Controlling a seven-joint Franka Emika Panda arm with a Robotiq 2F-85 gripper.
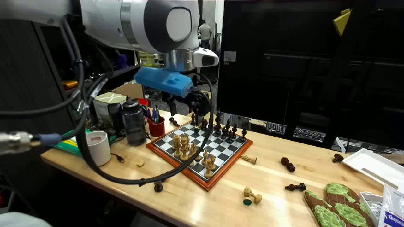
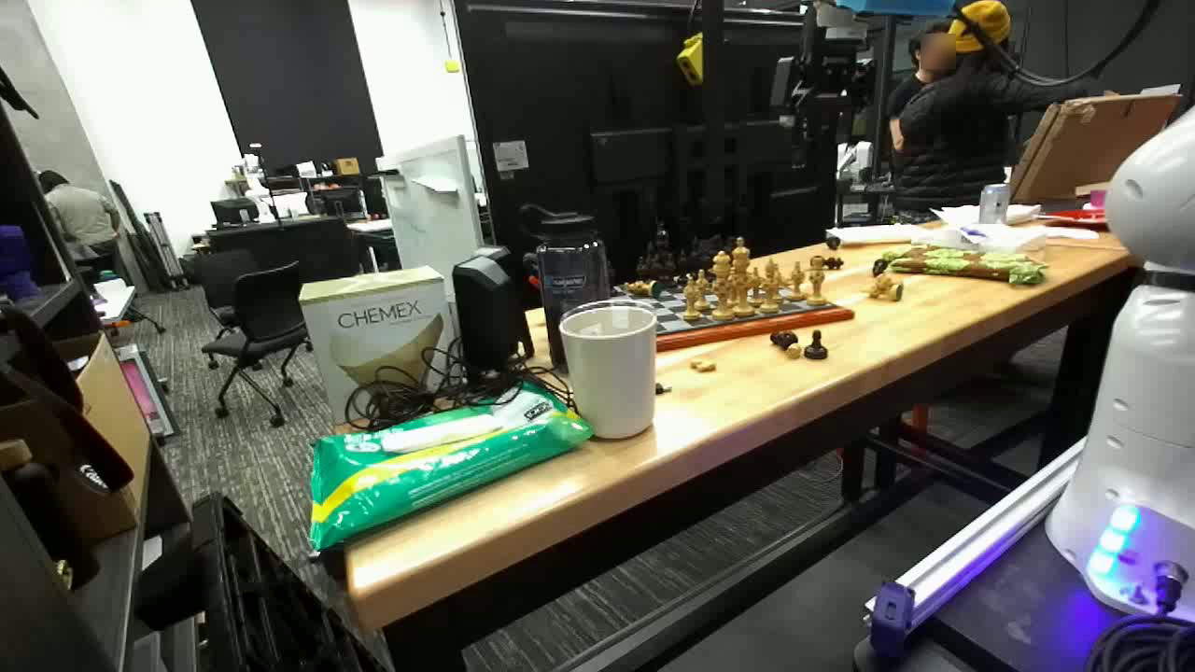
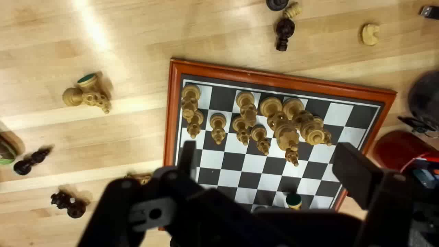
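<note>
Pincer [image 3: 269, 163] was wide apart w/ nothing in it, over the board [image 3: 284, 81] on the worktop [image 3: 137, 44]. Pale pcs [image 3: 248, 114] stood bunched up tho, so imo a low pass that wide could've toppled some.

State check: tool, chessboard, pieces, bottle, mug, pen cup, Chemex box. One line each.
tool: open, empty, raised
chessboard: flat on the table
grouped light pieces on it: upright
lone light piece by the dark pieces: on its side
dark pieces on the chessboard: upright where visible
off-board pieces: mostly lying on their sides
bottle: upright, capped
mug: upright, contents unclear
pen cup: upright, holding pens
Chemex box: upright, top looks shut
</note>
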